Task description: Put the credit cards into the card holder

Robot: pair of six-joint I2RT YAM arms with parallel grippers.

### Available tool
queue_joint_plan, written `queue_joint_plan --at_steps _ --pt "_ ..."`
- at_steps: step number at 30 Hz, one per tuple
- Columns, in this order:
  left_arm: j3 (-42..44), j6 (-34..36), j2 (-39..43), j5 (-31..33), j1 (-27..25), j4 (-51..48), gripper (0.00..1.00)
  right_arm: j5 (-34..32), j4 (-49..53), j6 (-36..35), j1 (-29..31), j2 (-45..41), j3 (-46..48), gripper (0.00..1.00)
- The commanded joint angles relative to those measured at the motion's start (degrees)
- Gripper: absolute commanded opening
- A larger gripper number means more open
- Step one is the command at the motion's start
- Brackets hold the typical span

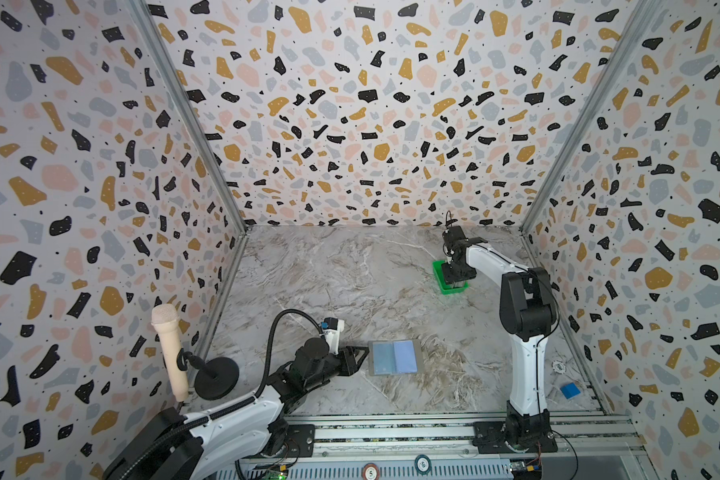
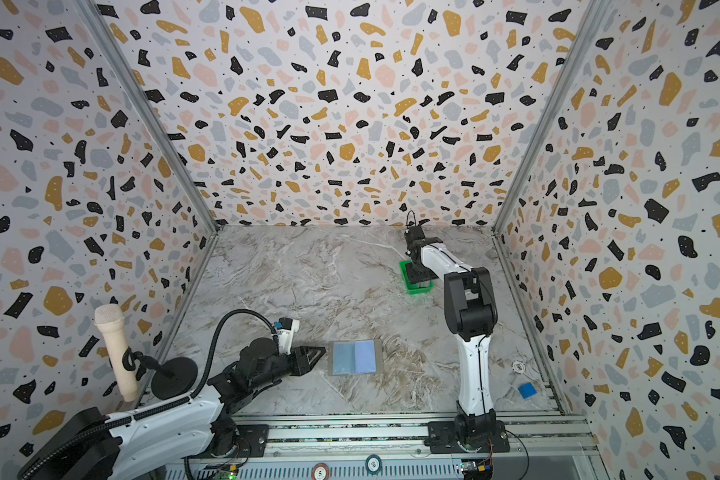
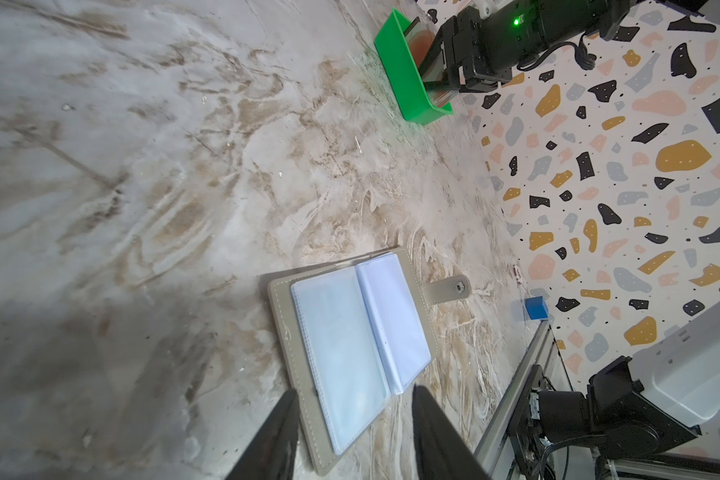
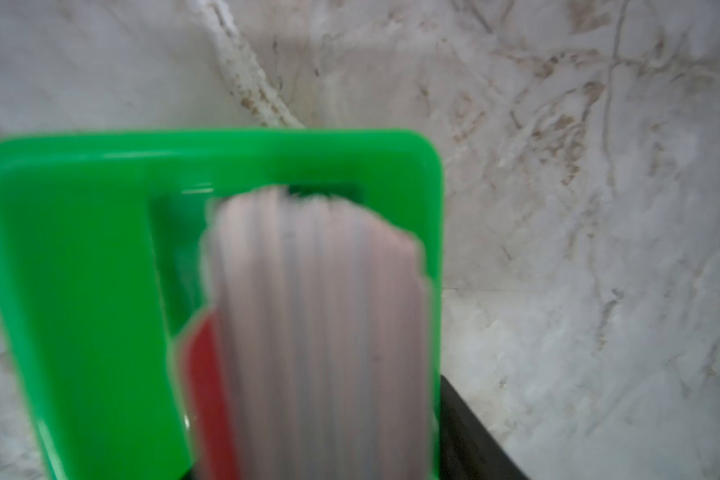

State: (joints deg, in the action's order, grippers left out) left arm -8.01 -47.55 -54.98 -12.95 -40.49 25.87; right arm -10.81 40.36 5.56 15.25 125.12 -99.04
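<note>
The card holder [image 1: 395, 357] [image 2: 355, 357] lies open and flat near the front of the table, grey outside with clear pockets [image 3: 350, 345] and a snap tab [image 3: 449, 286]. My left gripper [image 1: 362, 356] [image 3: 354, 419] is low at its left edge, open, and its fingers flank the holder's near end. The credit cards [image 4: 316, 332] stand on edge as a blurred stack in a green tray [image 1: 441, 282] [image 4: 80, 270], a red one [image 4: 204, 395] beside them. My right gripper [image 1: 457, 284] points down into that tray over the stack. Only one dark finger [image 4: 470, 440] shows, by the tray wall.
A blue cube [image 1: 570, 390] and a poker chip [image 1: 559, 366] lie by the right wall. A microphone on a round stand [image 1: 169, 353] is at the front left. Patterned walls close three sides, and an aluminium rail [image 1: 391, 432] runs along the front.
</note>
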Motion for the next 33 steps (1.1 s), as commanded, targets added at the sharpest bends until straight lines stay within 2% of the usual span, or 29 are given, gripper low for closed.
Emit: queue_joint_plan --at_steps 1,4,8,12,18,25,33 --pt "-2.7 1.1 -0.5 -1.3 0.4 2.0 0.45 7.4 -0.3 -0.3 2.0 -2.3 1.0 0.45" --pt "-4.5 2.0 -2.1 -0.8 0.4 1.9 0.44 9.5 -0.6 -0.1 3.9 -2.4 1.4 0.33" --pt "-7.7 2.9 -5.9 1.8 0.9 3.1 0.43 12.4 -2.4 0.7 6.1 -2.6 3.4 0.29" --pt "-11.8 2.3 -11.9 4.2 2.3 7.6 0.44 14.3 -3.4 0.8 8.7 -2.3 4.8 0.28" --pt "-21.4 1.9 -25.4 6.2 3.2 13.6 0.44 17.7 -6.3 1.4 11.7 -2.5 7.5 0.29" --pt "-31.2 1.1 -40.6 7.9 4.0 15.9 0.45 19.6 -10.0 1.9 12.4 -3.6 11.5 0.29" --pt "-40.9 0.9 -50.1 12.2 4.1 13.2 0.46 20.7 -12.6 2.6 12.7 -3.9 13.5 0.3"
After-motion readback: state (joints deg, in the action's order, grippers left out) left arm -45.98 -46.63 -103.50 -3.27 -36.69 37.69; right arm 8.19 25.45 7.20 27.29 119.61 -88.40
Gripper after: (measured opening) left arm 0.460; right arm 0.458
